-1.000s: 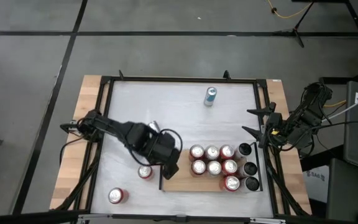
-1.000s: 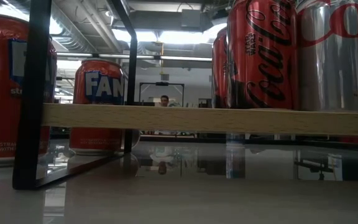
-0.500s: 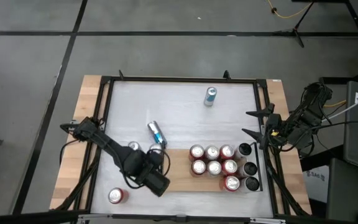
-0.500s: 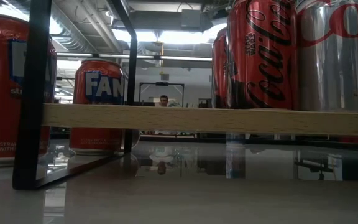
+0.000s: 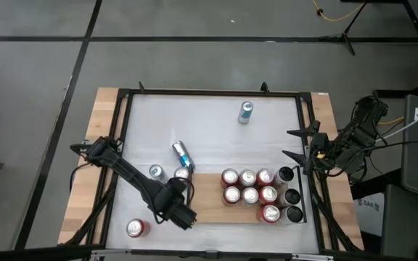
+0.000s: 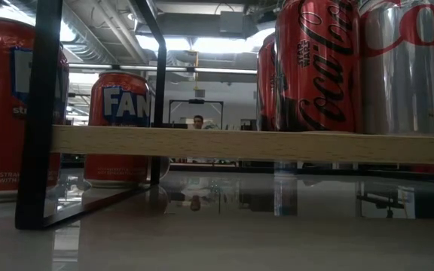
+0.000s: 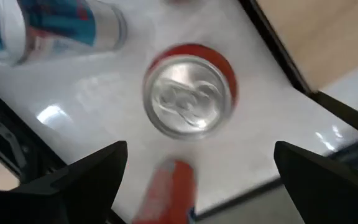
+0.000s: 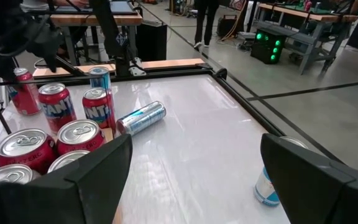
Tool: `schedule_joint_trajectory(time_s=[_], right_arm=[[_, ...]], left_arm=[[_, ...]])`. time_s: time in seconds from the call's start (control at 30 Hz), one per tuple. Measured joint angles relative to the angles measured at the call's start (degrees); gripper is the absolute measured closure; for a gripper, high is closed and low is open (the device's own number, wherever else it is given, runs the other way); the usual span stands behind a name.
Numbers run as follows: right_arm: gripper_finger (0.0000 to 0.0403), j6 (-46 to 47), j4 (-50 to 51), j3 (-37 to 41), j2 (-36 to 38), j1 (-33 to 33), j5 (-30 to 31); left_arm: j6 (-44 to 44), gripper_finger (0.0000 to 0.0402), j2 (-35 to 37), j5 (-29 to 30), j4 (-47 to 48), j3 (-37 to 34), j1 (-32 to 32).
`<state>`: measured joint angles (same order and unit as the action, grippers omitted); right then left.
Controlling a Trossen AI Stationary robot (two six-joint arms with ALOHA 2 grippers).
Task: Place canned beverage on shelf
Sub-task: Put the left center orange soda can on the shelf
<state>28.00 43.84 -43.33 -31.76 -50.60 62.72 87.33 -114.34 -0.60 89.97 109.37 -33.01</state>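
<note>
Nearest you, the left gripper (image 5: 181,214) has swung off the left end of the shelf (image 5: 206,200) and now hangs with its jaws wide apart and empty over an upright red can (image 7: 190,99) just beside that end. I read that as lining up the next pick. Only the left wrist view shows that can centred between the fingers, since the arm hides it from above. Only the low view shows the board raised off the table, while farther off the right gripper (image 5: 297,143) waits open at the table's right edge.
</note>
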Motion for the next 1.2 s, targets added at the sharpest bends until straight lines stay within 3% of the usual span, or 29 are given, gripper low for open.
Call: schedule_joint_trajectory(time_s=[0.3, 0.77, 1.2], right_arm=[[0.0056, 0.0, 0.0, 0.0, 0.0, 0.0, 0.0], [0.0056, 0.0, 0.0, 0.0, 0.0, 0.0, 0.0], [0.0056, 0.0, 0.0, 0.0, 0.0, 0.0, 0.1]], left_arm=[[0.7, 0.0002, 0.0, 2.2, 0.1, -5.1, 0.0], [7.8, 0.0002, 0.1, 5.8, -0.9, -5.4, -0.1], [8.7, 0.0002, 0.1, 7.8, -1.1, -5.4, -1.1]])
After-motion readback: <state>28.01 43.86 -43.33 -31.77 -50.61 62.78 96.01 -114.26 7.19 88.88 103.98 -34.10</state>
